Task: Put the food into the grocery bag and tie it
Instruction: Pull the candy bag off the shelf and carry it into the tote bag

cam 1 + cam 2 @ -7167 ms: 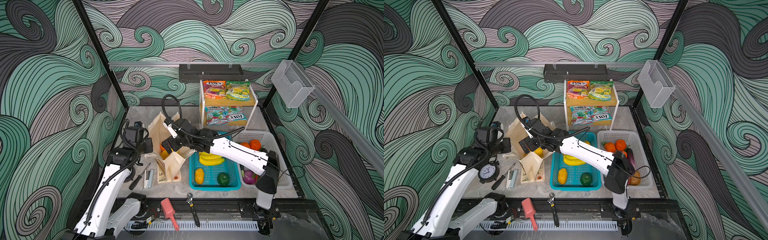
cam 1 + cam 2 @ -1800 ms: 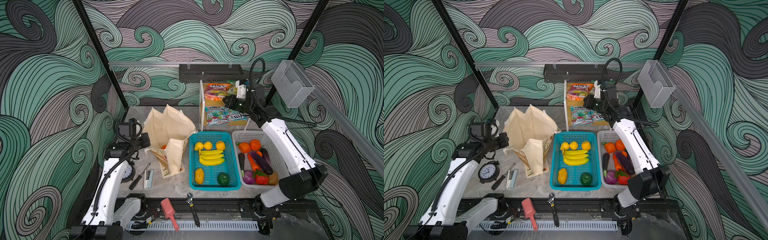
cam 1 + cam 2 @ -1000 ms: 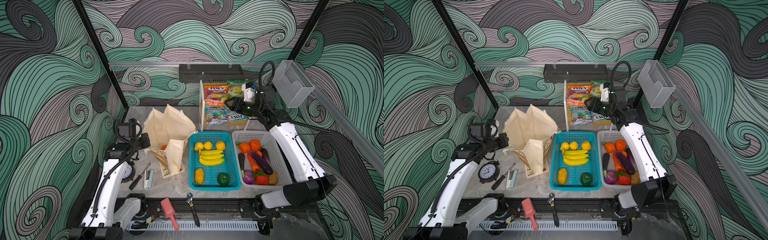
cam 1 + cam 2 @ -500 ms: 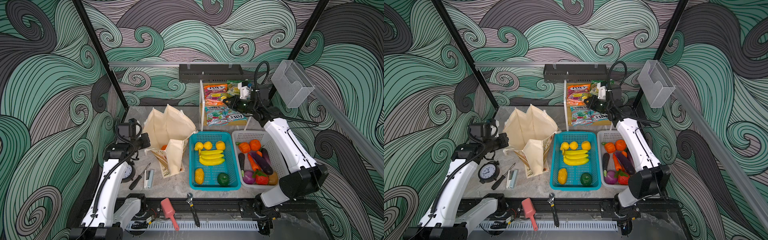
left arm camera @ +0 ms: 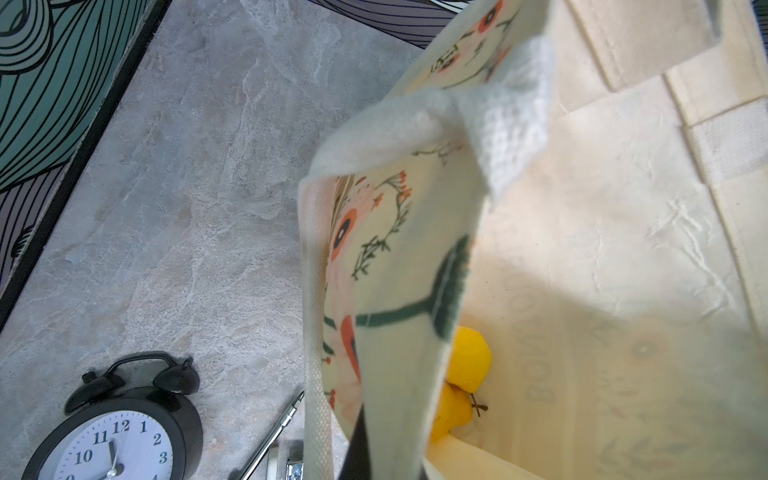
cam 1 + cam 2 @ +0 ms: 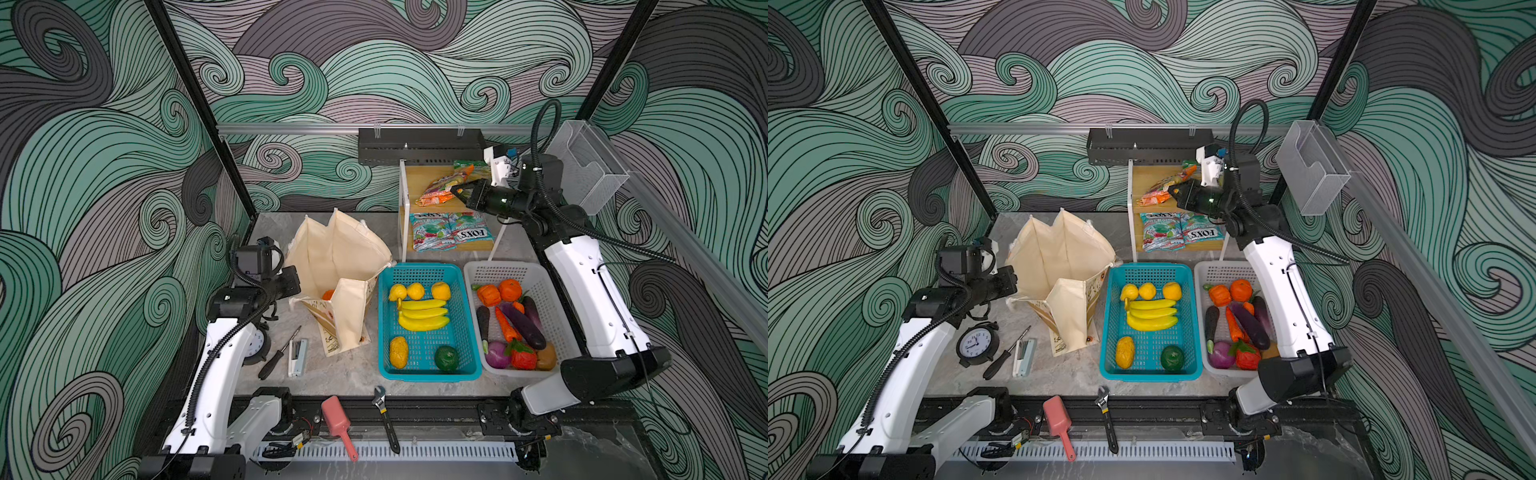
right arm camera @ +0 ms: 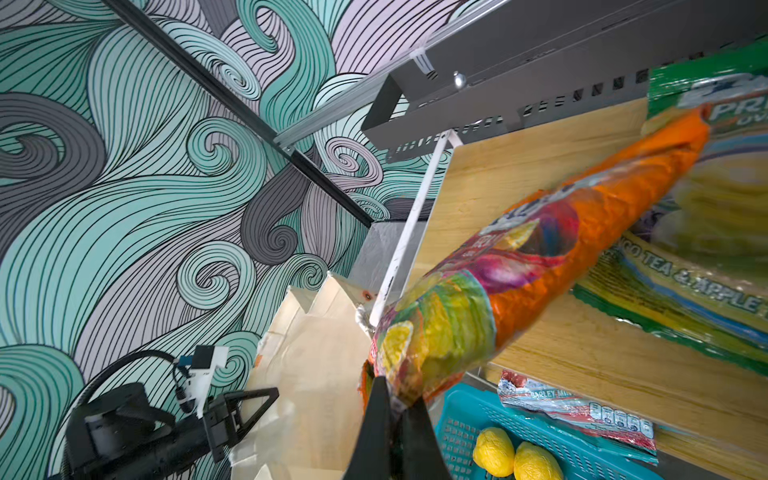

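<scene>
The cream grocery bag (image 6: 340,257) stands open left of the baskets. My left gripper (image 6: 297,286) is shut on its near rim; the left wrist view shows the floral cloth (image 5: 386,249) caught between the dark jaws. Inside the bag lie yellow toy fruit (image 5: 469,357) and an orange fruit (image 6: 328,295). My right gripper (image 6: 455,190) is at the top shelf, shut on one end of the orange-red candy packet (image 7: 540,257), which hangs tilted off the wood. The green candy packet (image 7: 706,208) lies behind it on the shelf.
A wooden shelf (image 6: 415,178) at the back holds more packets (image 6: 451,235) below. A teal basket (image 6: 419,270) holds fruit and a white basket (image 6: 498,268) holds vegetables. A clock (image 6: 978,343), screwdriver (image 6: 1005,353), stapler (image 6: 1023,351), pink scoop (image 6: 338,424) and wrench (image 6: 386,415) lie in front.
My right gripper has shut on the orange-red packet and raised it off the shelf, tilting it. The left arm and the bag have stayed put.
</scene>
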